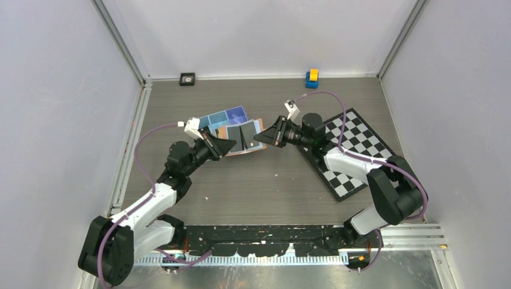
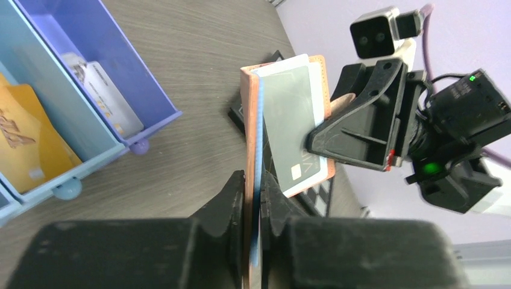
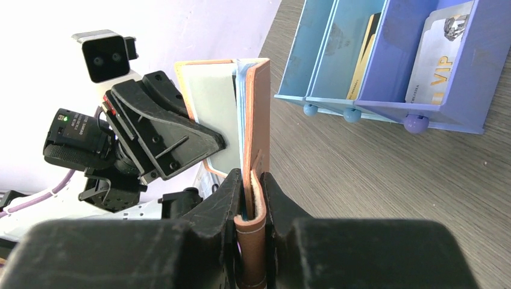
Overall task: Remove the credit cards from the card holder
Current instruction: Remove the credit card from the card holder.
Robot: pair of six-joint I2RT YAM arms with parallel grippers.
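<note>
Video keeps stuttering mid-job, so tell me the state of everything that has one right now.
left gripper, shut on one flap of the card holder.
right gripper, shut on the other flap.
card holder, open, held between both grippers.
grey card, in the card holder.
blue tray, on the table, holding an orange card and a pale VIP card.

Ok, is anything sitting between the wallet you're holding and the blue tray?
Nothing visible. The card holder is clamped by the left gripper and right gripper, and only bare tabletop lies between it and the blue tray.
</note>
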